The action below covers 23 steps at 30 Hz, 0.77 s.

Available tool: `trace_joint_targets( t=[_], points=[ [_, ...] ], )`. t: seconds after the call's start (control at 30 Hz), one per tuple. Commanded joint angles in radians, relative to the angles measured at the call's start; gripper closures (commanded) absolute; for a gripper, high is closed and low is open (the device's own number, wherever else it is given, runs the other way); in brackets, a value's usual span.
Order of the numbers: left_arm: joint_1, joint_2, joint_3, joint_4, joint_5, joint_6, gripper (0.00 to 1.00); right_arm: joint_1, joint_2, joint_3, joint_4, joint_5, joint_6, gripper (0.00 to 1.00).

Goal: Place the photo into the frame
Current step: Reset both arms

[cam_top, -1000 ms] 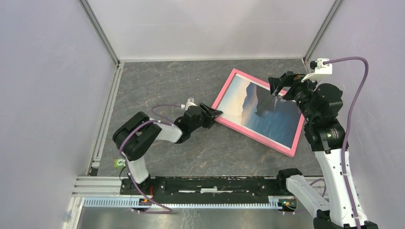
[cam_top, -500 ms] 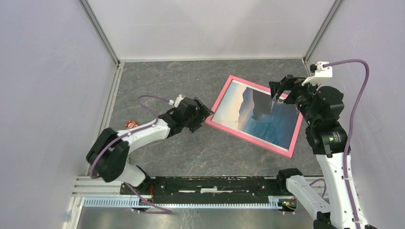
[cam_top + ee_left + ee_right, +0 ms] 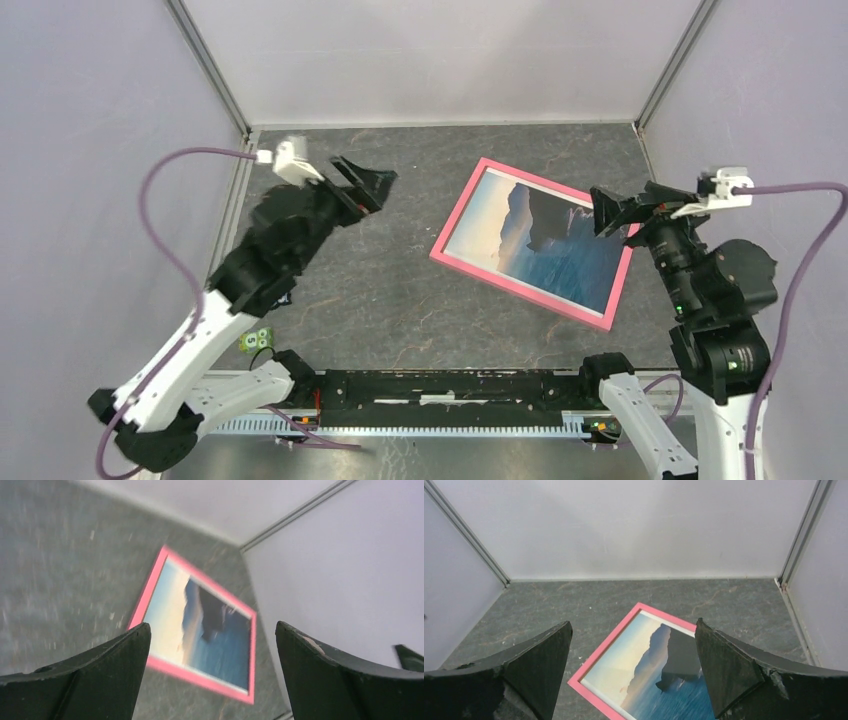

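The frame (image 3: 459, 209), pink and with a thin border, lies flat on the grey table (image 3: 380, 290), in the right half and toward the far wall, and it is turned so that its edges are not parallel to the table edges. The photo (image 3: 540, 245) sits inside the frame with the picture side up: a pale sky on the left part, dark mountains in the middle, blue water on the right part. In every view the pink border shows along each side of the print that is in view. The left end effector (image 3: 372, 186) is over the far left part of the table, well apart from the frame, with its two fingers spread wide and nothing between them; the left wrist view looks down between them at the frame from a distance, a little blurred. The right end effector (image 3: 603, 212) is near the far right side of the frame, also with fingers spread wide and empty. In the right wrist view the frame lies below it, and the fingers do not touch it.
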State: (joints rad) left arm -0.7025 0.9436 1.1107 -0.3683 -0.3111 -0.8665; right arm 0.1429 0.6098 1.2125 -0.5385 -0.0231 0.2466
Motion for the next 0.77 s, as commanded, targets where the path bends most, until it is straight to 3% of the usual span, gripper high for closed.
trace_joint_targets(
  t=[0.0, 0.13, 0.33, 0.73],
  points=[
    [0.003, -0.103, 0.187, -0.019, -0.034, 0.369, 0.0, -0.003, -0.028, 0.081, -0.012, 0.011, 0.002, 0.02],
    [0.003, -0.158, 0.347, -0.026, -0.007, 0.533, 0.0, -0.002, -0.048, 0.132, -0.057, 0.012, 0.017, 0.02],
    [0.002, -0.189, 0.501, -0.076, 0.022, 0.6, 0.0, -0.002, -0.108, 0.172, -0.119, 0.049, 0.017, 0.02],
    [0.002, -0.212, 0.547, -0.13, 0.043, 0.579, 0.0, -0.002, -0.132, 0.299, -0.183, 0.078, -0.02, 0.02]
  ],
)
